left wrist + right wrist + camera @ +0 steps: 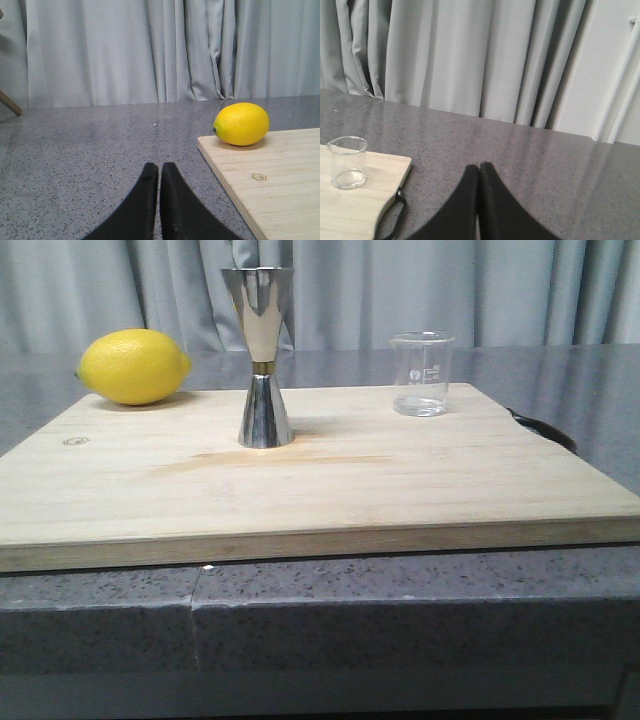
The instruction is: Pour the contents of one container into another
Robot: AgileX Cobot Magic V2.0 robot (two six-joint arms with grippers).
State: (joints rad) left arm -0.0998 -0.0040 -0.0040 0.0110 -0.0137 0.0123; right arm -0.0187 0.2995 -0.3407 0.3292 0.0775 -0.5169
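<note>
- Pale rectangular wooden cutting board (pixel 330 490) lies flat on the grey speckled stone desk (pixel 590 390); grey pleated curtain (pixel 450 290) hangs behind.
- Tall shiny stainless-steel hourglass jigger (pixel 262 358) stands upright on the board, roughly mid-width, towards the far half. Wide cone up, narrow waist with a brass-coloured band.
- Small clear glass beaker (pixel 422 374) with faint white printed markings stands upright near the board's far right corner, well apart from the jigger and shorter than it. Right wrist view shows the beaker (pixel 348 162) with pouring lip visible; whether it holds any liquid cannot be told.
- Yellow oval lemon (pixel 133 366) rests at the board's far left corner, partly overhanging the far edge; well apart from the jigger. Also seen in the left wrist view (pixel 241 124), sitting on the board corner (pixel 270 185).
- A thin black loop (pixel 545 428) pokes out from the board's right edge; also seen in the right wrist view (pixel 396 210).
- Left tool (pixel 159 172): black fingers pressed together, nothing between them, hovering over bare desk to the left of the board.
- Right tool (pixel 479 172): black fingers together, gripping nothing, over bare desk to the right of the board, apart from the beaker.
- Neither arm appears in the front view.
</note>
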